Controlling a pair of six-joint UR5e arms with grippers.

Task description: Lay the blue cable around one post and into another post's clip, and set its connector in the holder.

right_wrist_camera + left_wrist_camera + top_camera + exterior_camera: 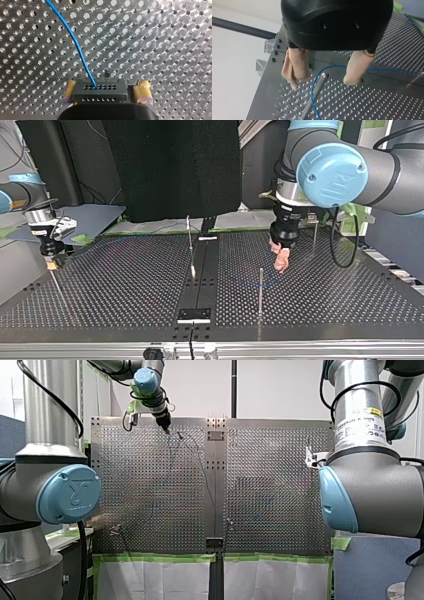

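My left arm, a silver tube with pale blue joint caps, enters at the front view's left edge and reaches to the upper left of the frame, wrist pointing down. The black left end effector has its beige padded fingers spread wide apart, gripping nothing. In the top view my right arm enters at the upper left, and the right end effector hangs straight down at mid-left. Its yellow padded fingers clamp both sides of a black rectangular connector block.

Cable round post ahead of left end effector; connector within right end effector.
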